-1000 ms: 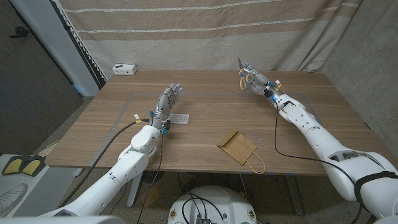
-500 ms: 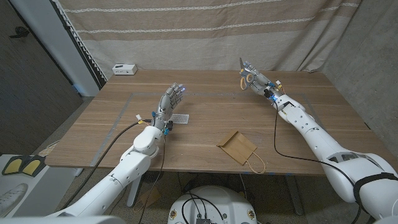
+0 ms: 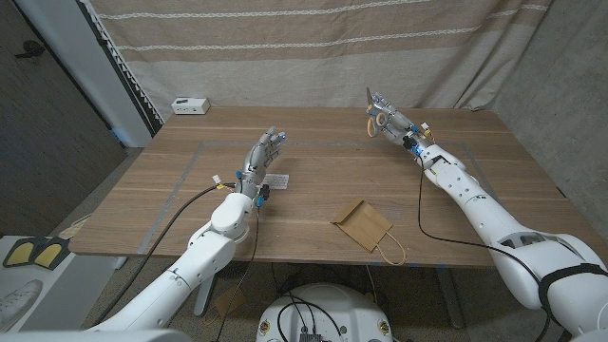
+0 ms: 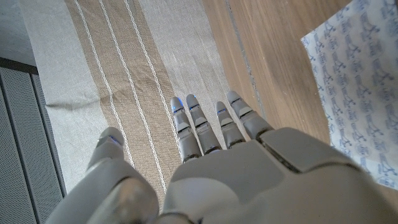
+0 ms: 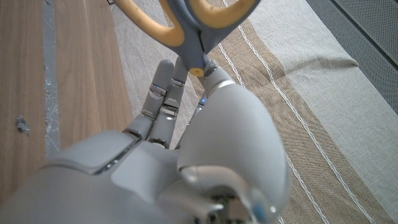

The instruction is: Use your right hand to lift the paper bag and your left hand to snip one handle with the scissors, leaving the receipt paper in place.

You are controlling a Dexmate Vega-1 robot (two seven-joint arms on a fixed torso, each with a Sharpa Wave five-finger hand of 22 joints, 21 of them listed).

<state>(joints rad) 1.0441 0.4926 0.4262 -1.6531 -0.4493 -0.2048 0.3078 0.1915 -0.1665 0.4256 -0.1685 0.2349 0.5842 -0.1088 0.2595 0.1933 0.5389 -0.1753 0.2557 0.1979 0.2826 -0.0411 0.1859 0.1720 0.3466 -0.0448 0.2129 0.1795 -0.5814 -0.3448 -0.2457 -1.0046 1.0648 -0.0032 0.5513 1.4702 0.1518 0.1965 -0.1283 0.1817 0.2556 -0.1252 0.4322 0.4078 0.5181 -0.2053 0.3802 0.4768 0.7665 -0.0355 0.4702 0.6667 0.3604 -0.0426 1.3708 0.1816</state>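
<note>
Head view with both wrist views. The right hand (image 3: 385,120) is raised over the far right part of the bench (image 3: 456,161), its fingers (image 5: 163,99) clenched on the scissors (image 3: 377,116), whose yellow loops stand against the thumb in the right wrist view (image 5: 186,28). This disagrees with the task, which assigns the scissors to the left hand. The left hand (image 3: 263,155) stands with fingers (image 4: 208,121) released and straight, grasping nothing, over the receipt paper (image 3: 274,180), a printed slip near the bench's middle.

The paper bag (image 3: 361,224) lies flat beside the near edge, toward the right, its twisted handle (image 3: 390,251) reaching over that edge. The bag looks light, thin and easily creased. It would likely sag if pinched at one corner, so a grip at the folded top rim beside a handle root seems soundest. The handle appears to be soft paper cord, which should cut cleanly if held taut by the lifted bag's weight. The receipt looks light enough to shift under a brushing hand.
</note>
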